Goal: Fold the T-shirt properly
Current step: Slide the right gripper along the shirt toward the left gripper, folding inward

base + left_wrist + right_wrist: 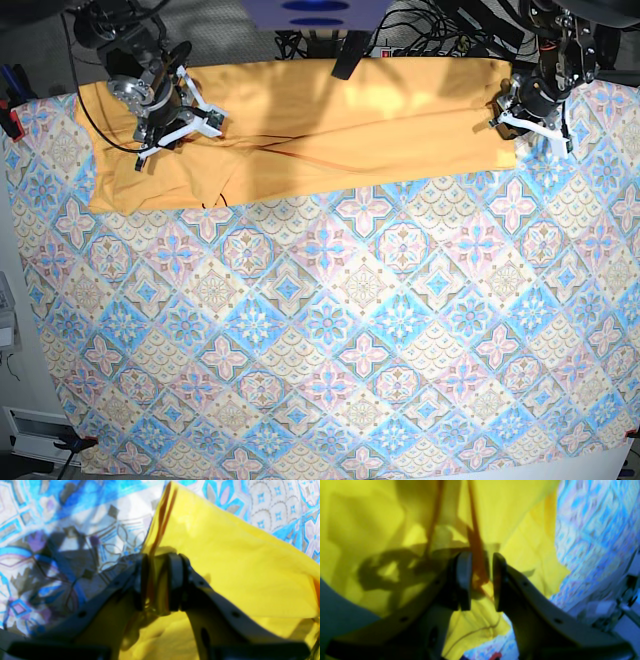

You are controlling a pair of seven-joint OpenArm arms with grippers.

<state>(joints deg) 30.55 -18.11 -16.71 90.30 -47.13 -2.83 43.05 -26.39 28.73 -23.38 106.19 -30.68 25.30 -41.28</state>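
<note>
The yellow-orange T-shirt (340, 120) lies as a long band along the far edge of the table. My left gripper (530, 118) is at the band's right end. The left wrist view shows it (157, 582) slightly open around a raised fold of the shirt (225, 562). My right gripper (170, 125) is over the band's left part. Seen from the right wrist, its jaws (482, 580) stand apart, with an orange seam of the shirt (382, 517) hanging loosely between the pads (465, 580).
The blue-pink patterned tablecloth (330, 330) covers the whole table in front of the shirt. Cables and dark gear (420, 40) crowd the back edge. A red clamp (12, 125) grips the cloth at the left edge.
</note>
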